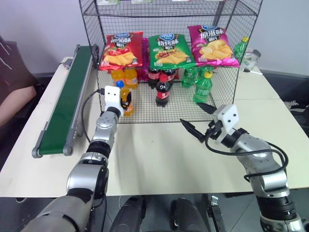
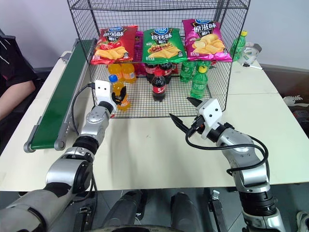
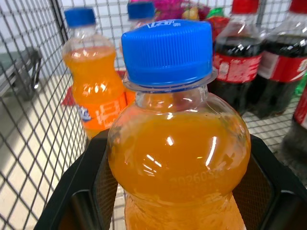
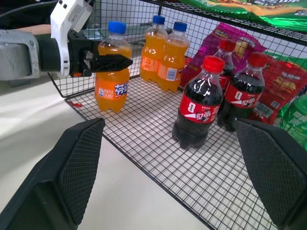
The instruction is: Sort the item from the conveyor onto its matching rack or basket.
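the soda bottle (image 4: 112, 72) is held upright in the left claw (image 4: 108, 62), resting on the rack (image 4: 158, 143) floor; right claw (image 1: 198, 118) wide.

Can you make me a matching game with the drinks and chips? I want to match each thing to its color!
Things:
1. cap of the orange soda bottle in the left gripper
2. cap of the front cola bottle
3. middle chip bag
4. conveyor belt

Colors:
A. red
B. dark green
C. blue
D. bright green

Pairs: 1-C, 2-A, 3-D, 4-B
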`<state>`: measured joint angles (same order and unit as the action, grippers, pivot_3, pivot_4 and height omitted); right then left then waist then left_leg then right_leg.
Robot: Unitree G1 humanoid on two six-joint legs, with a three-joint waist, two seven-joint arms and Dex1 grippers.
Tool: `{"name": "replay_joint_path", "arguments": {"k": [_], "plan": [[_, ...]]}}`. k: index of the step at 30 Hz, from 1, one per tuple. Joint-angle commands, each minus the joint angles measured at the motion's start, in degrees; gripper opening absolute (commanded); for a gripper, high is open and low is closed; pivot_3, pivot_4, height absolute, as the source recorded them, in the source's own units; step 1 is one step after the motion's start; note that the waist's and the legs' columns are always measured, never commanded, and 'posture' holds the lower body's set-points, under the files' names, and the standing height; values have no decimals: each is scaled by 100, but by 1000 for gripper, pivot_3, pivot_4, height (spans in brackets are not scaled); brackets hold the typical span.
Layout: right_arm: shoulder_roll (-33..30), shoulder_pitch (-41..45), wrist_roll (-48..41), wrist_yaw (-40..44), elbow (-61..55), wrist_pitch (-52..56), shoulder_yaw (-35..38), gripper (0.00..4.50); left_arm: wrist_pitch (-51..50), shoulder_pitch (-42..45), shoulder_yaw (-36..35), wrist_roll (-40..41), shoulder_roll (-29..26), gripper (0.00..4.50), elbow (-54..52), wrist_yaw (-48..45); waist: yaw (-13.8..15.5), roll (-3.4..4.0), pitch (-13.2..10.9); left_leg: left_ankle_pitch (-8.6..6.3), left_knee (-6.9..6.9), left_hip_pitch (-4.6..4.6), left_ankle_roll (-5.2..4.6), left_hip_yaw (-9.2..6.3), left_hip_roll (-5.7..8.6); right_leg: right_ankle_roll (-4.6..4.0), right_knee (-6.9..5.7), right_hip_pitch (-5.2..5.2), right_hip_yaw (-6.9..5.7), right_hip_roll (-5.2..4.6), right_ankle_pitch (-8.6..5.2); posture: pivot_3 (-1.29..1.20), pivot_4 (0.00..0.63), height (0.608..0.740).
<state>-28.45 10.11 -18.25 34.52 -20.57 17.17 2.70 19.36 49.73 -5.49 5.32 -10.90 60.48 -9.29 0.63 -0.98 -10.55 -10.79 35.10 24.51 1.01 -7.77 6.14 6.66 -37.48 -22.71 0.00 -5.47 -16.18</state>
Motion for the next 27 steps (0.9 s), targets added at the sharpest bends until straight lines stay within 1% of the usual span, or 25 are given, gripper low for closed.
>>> {"name": "replay_joint_path", "arguments": {"k": [1,3,5,7,9,15,18,21,27], "plan": [[-22,149,-13,-17,-244,-14,18,4500,323,318,-86,-80,-5,2649,145,94,0,0,0,0,0,0,0,0,0,0,-1,0,0,0,0,0,150,740],[-31,156,-25,3,-230,-23,26,4500,367,341,-95,-78,1,2649,270,100,-4,0,0,0,2,0,0,0,0,0,-2,1,0,1,0,0,150,740],[-43,140,-36,25,-215,-45,45,4500,339,312,-170,53,9,2649,311,-116,-3,0,0,0,1,0,0,0,0,0,-2,1,0,1,0,0,150,740],[-46,130,-34,39,-202,-63,50,4500,321,288,-239,140,16,3704,305,-282,-5,0,0,0,2,-1,0,0,0,0,-3,1,0,2,0,0,150,740],[-40,125,-28,47,-195,-72,43,4500,315,271,-287,156,17,4408,269,-332,-5,-1,1,0,3,-1,0,0,0,0,-4,1,-1,2,0,0,150,740],[-18,175,-13,49,-180,-60,3,4500,427,114,-251,40,-39,4408,-56,-361,-6,-1,1,0,4,-1,0,0,0,0,-5,2,0,2,0,0,150,740],[-10,200,-17,44,-197,-39,-22,4500,273,-244,-233,117,-106,4408,-756,-553,-24,0,1,1,4,-2,0,0,0,0,-6,1,0,2,0,0,150,740],[-16,200,-34,54,-205,-28,-26,4500,-184,-638,-339,411,-124,4408,-1660,-782,-38,1,2,1,2,-2,1,0,-2,0,-7,0,2,2,0,0,150,740],[-41,213,-66,116,-177,-32,-9,4500,-1001,-1401,-285,417,-338,4408,-3578,-707,-36,1,2,1,3,-2,1,0,-2,-1,-8,0,4,2,0,0,150,740]]}}
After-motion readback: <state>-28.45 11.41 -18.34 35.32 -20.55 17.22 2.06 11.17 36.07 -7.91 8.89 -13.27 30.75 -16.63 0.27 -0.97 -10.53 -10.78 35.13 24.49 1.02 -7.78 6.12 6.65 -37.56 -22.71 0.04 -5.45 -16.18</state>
